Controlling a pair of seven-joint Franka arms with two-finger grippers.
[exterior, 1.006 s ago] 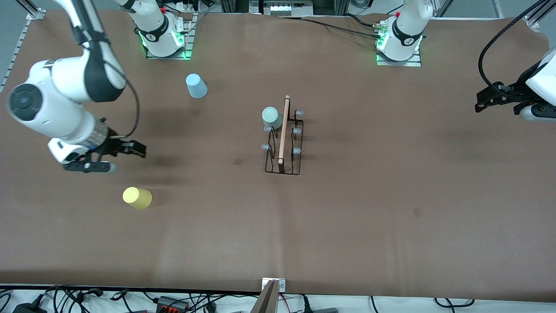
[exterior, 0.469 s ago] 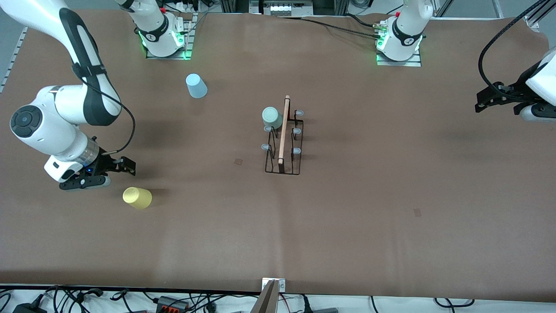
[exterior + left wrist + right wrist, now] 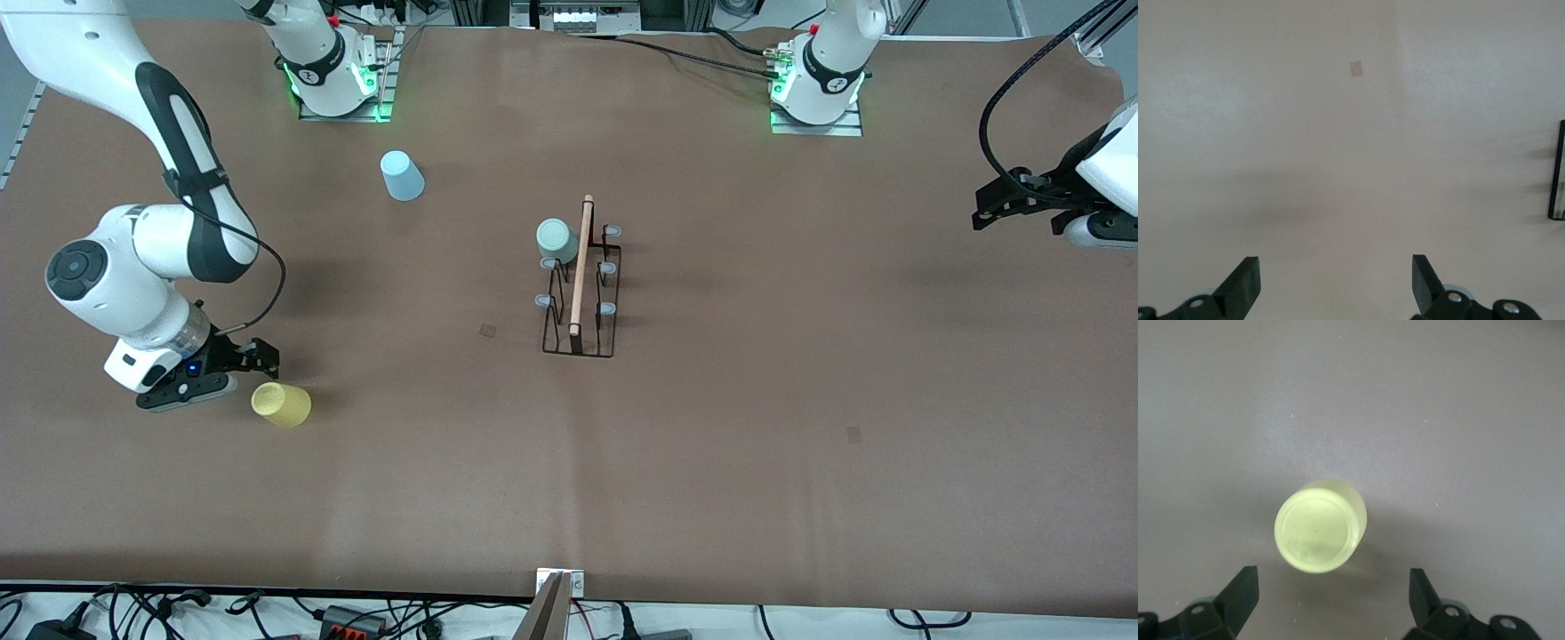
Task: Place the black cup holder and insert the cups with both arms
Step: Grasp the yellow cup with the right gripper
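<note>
yellow cup [image 3: 281, 404] upside down on counter [image 3: 711, 444] | right gripper [image 3: 233, 367] at its 10 o'clock, just beside, jaws apart | black cup holder [image 3: 581, 289] mid-counter, mint cup [image 3: 555, 240] on peg | left gripper [image 3: 1000, 203] waiting, jaws apart | blue cup [image 3: 402, 175] farthest

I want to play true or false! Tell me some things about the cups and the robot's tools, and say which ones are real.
1. The mint green cup sits on the black cup holder. True.
2. The right tool is squeezing the yellow cup. False: its fingers are open and beside the cup, not touching it.
3. The light blue cup is on the holder too. False: it stands on the table, nearer the right arm's base.
4. The left tool is open and holds nothing. True.
5. The yellow cup is nearer the front camera than the light blue cup. True.
</note>
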